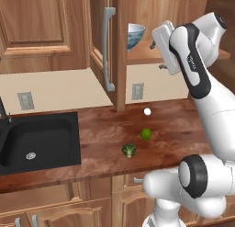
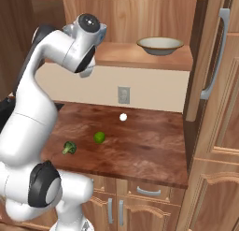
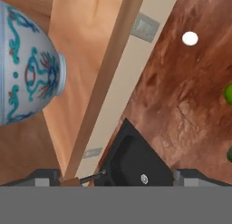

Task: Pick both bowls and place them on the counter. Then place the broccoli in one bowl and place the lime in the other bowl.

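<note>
The arm is raised to the open cabinet, and the tool (image 3: 116,175) has its tips spread wide apart with nothing between them. In the hand view the white bowl with the blue pattern (image 3: 25,64) sits off to one side of the tool's line, on the cabinet shelf (image 3: 90,46), not yet between the tips. In the left base view the same bowl (image 1: 135,34) peeks out from behind the open cabinet door (image 1: 104,47), just beside the hand. The shallow beige bowl (image 2: 160,45) rests farther along the same shelf, well apart from the tool.

Far below the tool, on the surface (image 2: 140,141), lie the broccoli (image 2: 69,147), the lime (image 2: 99,137) and a small white ball (image 2: 123,117), none touching another.

The step in hand looks like the reach for the blue-patterned bowl. To do it well, I would say the tool should swing until the bowl's rim sits between the tips, with one tip inside the wall and one outside, then close on the wall rather than try to span the round belly. It should also keep clear of the door's edge, which stands close by.

The tips themselves are barely visible, low and cut off in the hand view. The bowl's rim and inside are cut off there, and half hidden by the door from the left. The lime and broccoli sit clipped at that view's edge.
</note>
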Tool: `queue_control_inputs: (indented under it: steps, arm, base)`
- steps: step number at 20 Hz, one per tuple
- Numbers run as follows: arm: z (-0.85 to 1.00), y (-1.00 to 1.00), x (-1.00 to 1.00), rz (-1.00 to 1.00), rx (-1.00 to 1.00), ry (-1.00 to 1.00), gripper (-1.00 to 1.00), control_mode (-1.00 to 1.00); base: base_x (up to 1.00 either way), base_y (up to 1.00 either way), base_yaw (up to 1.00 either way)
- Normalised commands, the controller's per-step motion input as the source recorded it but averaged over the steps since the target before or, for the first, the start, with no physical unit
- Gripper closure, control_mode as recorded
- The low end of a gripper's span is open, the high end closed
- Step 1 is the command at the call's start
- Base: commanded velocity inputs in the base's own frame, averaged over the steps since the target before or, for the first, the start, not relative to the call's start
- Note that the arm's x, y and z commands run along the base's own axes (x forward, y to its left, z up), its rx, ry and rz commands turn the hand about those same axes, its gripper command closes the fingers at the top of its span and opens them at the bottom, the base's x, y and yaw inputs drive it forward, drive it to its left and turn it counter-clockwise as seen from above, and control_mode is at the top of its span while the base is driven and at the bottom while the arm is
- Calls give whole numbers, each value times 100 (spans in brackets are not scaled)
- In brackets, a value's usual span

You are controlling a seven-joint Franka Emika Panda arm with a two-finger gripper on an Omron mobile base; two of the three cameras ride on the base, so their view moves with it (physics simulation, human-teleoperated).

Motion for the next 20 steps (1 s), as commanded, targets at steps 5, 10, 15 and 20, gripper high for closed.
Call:
queue_control_inputs:
  steps: [5, 10, 15, 20]
  arm:
    - [10, 2, 42, 0, 13, -13, -100, -100]
    - [24, 1, 23, 0, 5, -11, -100, -100]
    - [33, 0, 29, -1, 1, -2, -100, -100]
    - [30, 4, 36, -1, 1, 0, -100, -100]
  base:
    - [0, 0, 0]
    - [0, 0, 0]
    - [0, 0, 0]
    - [0, 0, 0]
